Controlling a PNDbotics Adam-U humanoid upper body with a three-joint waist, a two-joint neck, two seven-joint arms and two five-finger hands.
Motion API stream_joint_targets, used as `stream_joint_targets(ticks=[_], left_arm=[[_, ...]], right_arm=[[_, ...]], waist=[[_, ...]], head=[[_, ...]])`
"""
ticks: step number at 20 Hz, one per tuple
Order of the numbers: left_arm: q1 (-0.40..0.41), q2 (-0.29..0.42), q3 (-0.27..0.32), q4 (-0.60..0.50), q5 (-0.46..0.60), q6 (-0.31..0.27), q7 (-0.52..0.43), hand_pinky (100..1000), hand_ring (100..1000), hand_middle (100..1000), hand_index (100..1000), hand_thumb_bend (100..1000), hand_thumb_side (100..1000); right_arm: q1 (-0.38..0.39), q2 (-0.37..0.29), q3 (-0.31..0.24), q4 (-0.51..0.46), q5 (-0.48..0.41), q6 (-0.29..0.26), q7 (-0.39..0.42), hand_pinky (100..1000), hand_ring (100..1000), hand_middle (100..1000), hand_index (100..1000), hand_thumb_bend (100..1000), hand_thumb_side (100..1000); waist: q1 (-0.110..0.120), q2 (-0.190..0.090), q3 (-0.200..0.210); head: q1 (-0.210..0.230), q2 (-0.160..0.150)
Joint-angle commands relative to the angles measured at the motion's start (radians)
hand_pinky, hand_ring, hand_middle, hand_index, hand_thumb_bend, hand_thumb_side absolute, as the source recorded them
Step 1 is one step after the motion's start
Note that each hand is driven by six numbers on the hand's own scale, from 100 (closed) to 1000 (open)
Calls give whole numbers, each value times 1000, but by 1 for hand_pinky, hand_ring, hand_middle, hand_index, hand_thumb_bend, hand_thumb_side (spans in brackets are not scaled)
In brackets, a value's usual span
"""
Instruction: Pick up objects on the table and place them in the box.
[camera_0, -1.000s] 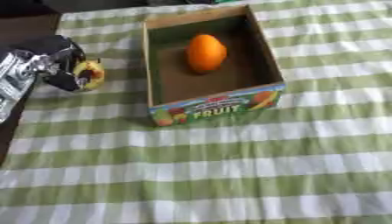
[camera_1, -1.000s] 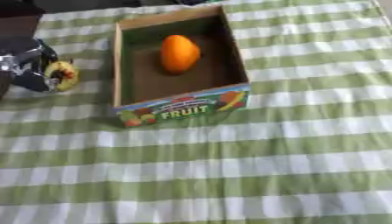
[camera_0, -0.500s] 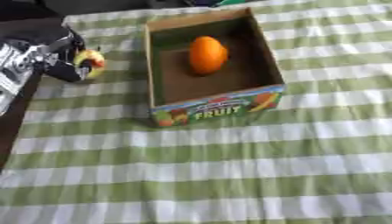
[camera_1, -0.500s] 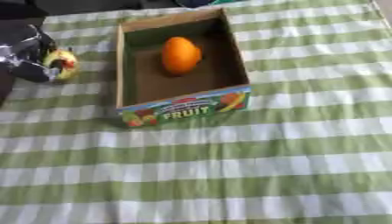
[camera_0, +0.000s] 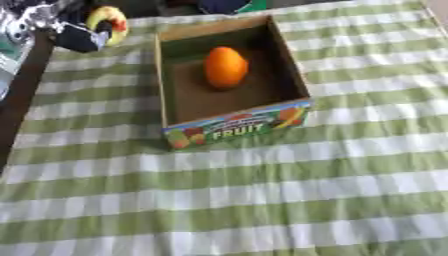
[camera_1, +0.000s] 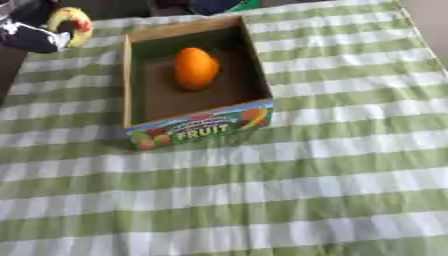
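A cardboard box printed with "FRUIT" stands open on the green-and-white checked cloth. An orange fruit lies inside it, toward the far end. At the upper left my left hand is lifted above the cloth, its dark fingers curled round a small yellow and red fruit. The hand sits left of the box and slightly beyond its far rim. My right hand shows in neither view.
The dark table edge runs down the left side beside the cloth. A dark blue and green thing lies past the far edge of the cloth. Bare checked cloth spreads in front of the box.
My left hand has risen and moved toward the box's far left corner, carrying the yellow and red fruit. The whole picture has also shifted, so the camera moved.
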Motion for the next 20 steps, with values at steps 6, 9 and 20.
stream_joint_targets(ticks=[6,9,20], left_arm=[[-86,-131,-19,-41,-54,-18,12,224,451,410,455,100,284],[-99,-180,-27,-42,-81,-25,15,225,451,410,455,100,284],[-56,-353,-70,23,-252,-50,53,219,453,411,454,100,276]], right_arm=[[-28,-3,0,-19,-9,-8,-7,772,753,641,841,100,969],[-34,2,1,-19,-11,-9,-8,772,753,641,841,100,968],[-52,12,5,-19,-19,-16,-6,772,754,642,841,100,968]], waist=[[-16,-29,-9],[-19,-29,-10],[-27,-19,-14]], head=[[17,-4],[22,-6],[41,-16]])
